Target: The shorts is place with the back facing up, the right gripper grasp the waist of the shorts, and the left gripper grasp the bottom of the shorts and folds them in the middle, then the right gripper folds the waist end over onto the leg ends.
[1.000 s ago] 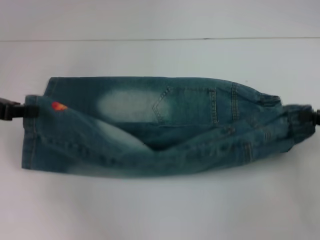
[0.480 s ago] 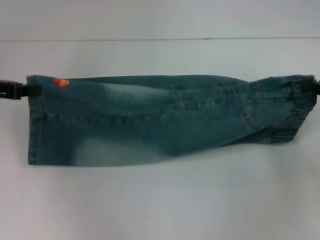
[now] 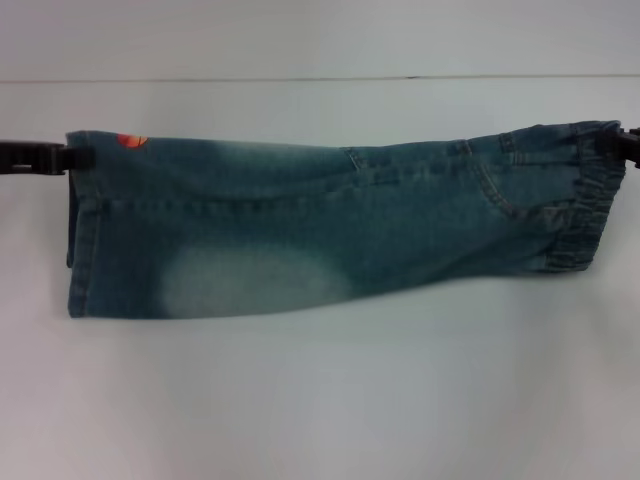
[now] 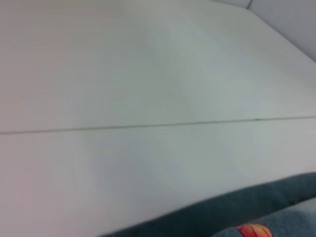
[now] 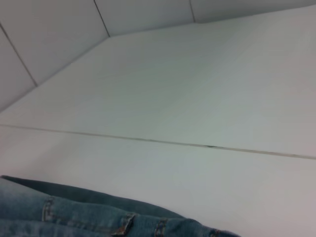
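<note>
The faded blue-green denim shorts (image 3: 320, 230) lie stretched left to right on the white table, doubled lengthwise. The elastic waist (image 3: 585, 200) is at the right and the straight leg hems (image 3: 85, 235) at the left. A red-orange scrap of embroidery (image 3: 130, 141) shows at the far left corner. My left gripper (image 3: 45, 157) is shut on that far hem corner. At the picture's right edge, my right gripper (image 3: 630, 140) is shut on the far end of the waist. The left wrist view shows a denim edge (image 4: 276, 205) with the embroidery (image 4: 254, 230). Denim with belt loops (image 5: 74, 212) fills a corner of the right wrist view.
The white table (image 3: 320, 400) runs wide in front of the shorts. A thin dark seam (image 3: 320, 78) crosses it behind them. Pale wall panels (image 5: 49, 29) rise past the table's far edge in the right wrist view.
Both grippers have carried the held edge away from me across the shorts. The loose, sagging fold has flattened into a neat lengthwise double, and the back pocket has turned under.
</note>
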### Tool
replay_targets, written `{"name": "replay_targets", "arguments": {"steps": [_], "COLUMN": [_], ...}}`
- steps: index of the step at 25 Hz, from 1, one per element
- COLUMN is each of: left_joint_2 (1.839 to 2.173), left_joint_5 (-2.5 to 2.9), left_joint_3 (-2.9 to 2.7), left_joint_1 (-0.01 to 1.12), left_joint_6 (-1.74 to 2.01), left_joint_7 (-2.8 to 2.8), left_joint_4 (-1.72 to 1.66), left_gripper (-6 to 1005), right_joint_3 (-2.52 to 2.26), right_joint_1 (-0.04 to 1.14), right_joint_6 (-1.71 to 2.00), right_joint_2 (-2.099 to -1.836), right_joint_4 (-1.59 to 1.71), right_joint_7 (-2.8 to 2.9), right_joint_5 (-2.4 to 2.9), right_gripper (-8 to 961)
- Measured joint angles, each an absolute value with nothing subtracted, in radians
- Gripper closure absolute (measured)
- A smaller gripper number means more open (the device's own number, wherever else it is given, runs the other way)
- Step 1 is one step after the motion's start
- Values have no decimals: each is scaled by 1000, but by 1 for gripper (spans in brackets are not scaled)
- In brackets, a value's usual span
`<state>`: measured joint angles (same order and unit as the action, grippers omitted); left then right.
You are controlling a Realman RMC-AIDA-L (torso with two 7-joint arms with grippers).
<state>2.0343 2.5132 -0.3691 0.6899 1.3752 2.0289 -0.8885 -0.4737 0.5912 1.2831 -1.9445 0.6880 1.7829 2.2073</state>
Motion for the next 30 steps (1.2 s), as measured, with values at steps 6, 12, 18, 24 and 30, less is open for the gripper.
{"name": "replay_targets", "arguments": {"steps": [6, 12, 18, 24, 30], "left_joint_2": [2042, 2054, 2069, 2072, 2076], "left_joint_5": [2508, 2505, 2502, 2489, 2487], "left_joint_3": [-390, -431, -465, -473, -486], "left_joint_1": [705, 707, 712, 716, 721], "left_joint_6": [1287, 1206, 1149, 1114, 1090], "left_joint_7": [2029, 2041, 2038, 2037, 2038], "left_joint_4": [-846, -819, -809, -798, -791], "left_gripper": [953, 953, 954, 954, 954], "right_joint_3": [-542, -594, -630, -654, -658], "right_joint_1": [608, 622, 628, 638, 645], "right_joint_6": [1185, 1113, 1057, 1025, 1009], "right_joint_2": [-1953, -1952, -1953, -1954, -1954], "right_joint_4": [681, 650, 630, 619, 613], "right_joint_7": [1795, 1796, 1796, 1796, 1796], "right_joint_5": [2207, 2208, 2209, 2215, 2220], "right_gripper": [872, 870, 868, 866, 865]}}
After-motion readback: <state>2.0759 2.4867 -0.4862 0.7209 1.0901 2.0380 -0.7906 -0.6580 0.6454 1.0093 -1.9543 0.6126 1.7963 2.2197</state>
